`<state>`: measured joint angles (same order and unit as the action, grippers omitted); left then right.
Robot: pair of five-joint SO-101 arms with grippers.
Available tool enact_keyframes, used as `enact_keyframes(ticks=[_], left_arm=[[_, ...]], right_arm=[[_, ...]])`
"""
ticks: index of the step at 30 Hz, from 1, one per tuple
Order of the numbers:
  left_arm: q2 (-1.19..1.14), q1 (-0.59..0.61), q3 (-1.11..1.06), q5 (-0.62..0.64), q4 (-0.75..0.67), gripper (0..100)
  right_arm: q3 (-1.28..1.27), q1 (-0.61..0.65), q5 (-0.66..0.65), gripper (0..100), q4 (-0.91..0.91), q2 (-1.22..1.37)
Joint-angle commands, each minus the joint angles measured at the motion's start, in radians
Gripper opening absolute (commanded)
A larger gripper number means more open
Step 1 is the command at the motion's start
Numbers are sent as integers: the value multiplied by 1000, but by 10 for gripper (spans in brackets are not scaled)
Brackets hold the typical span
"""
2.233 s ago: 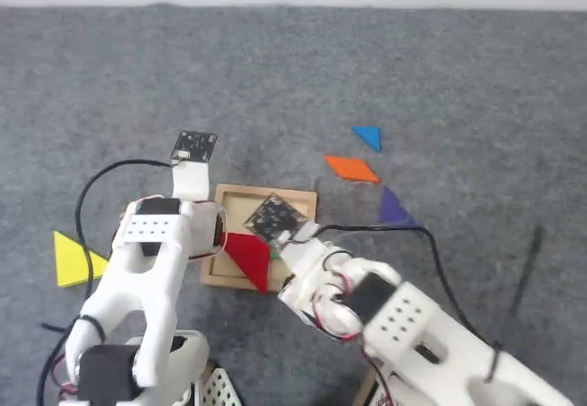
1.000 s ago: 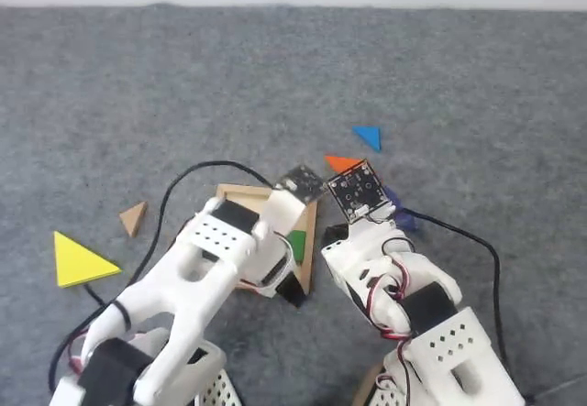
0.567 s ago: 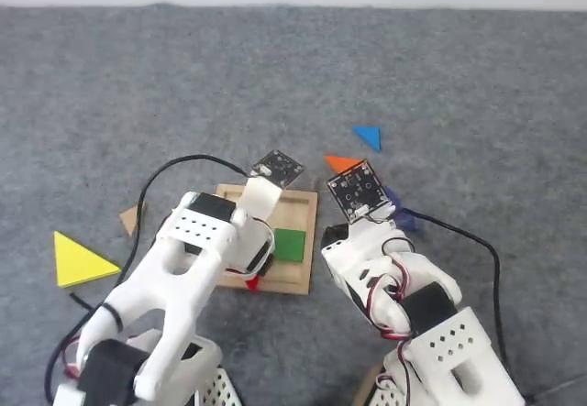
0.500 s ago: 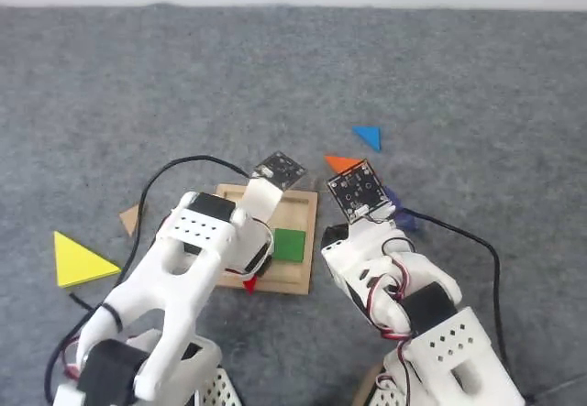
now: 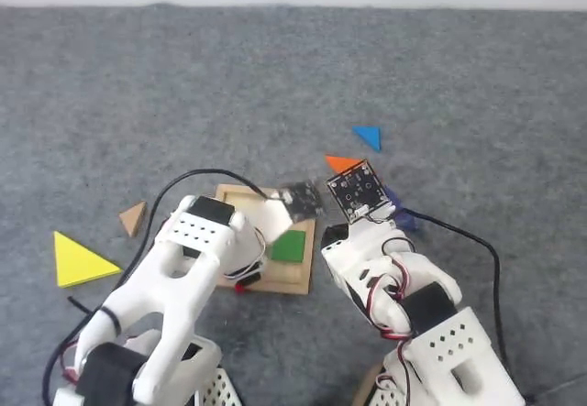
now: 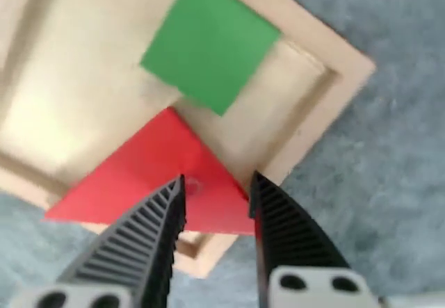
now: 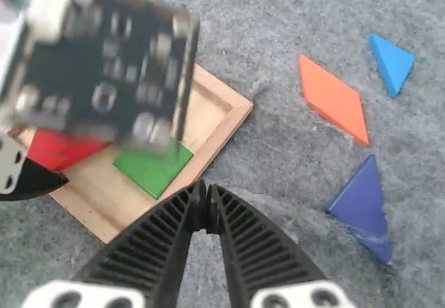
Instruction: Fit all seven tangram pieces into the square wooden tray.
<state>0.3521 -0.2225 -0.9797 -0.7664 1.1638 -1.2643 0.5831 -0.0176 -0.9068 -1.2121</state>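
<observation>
Right now the left tool (image 6: 217,186) hangs over the wooden tray (image 6: 334,85), fingers apart, either side of a corner of the red triangle (image 6: 132,183). That piece lies partly over the tray's rim, its tip just short of the green square (image 6: 208,44) inside. The right tool (image 7: 206,202) is pressed together on nothing, above the table (image 5: 459,76) beside the tray. An orange parallelogram (image 7: 334,99) and two blue triangles (image 7: 391,59) lie outside.
</observation>
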Motion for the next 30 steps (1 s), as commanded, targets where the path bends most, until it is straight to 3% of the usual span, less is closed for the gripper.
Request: enact_keyframes(ticks=[1, 5, 12, 17, 19, 23, 25, 30], left_arm=[[3, 15, 48, -164, 6, 141], [5, 126, 159, -209, 21, 141], [5, 296, 351, -146, 255, 142], [3, 307, 344, 97, 256, 142], [3, 299, 317, 242, 213, 142], [-8, 336, 213, 566, -34, 140], [-8, 334, 159, 598, -120, 138], [-9, 338, 130, 667, -175, 137]], right_arm=[[17, -12, 2, 9, 10, -30], [17, -13, -29, 9, 10, -36], [17, -13, -40, 9, 10, -36], [20, -61, -38, 9, 16, -36], [34, -74, -35, 9, 12, -28], [35, -77, -35, 9, 10, -28], [35, -77, -35, 9, 10, -28], [35, -79, -35, 9, 10, -28]])
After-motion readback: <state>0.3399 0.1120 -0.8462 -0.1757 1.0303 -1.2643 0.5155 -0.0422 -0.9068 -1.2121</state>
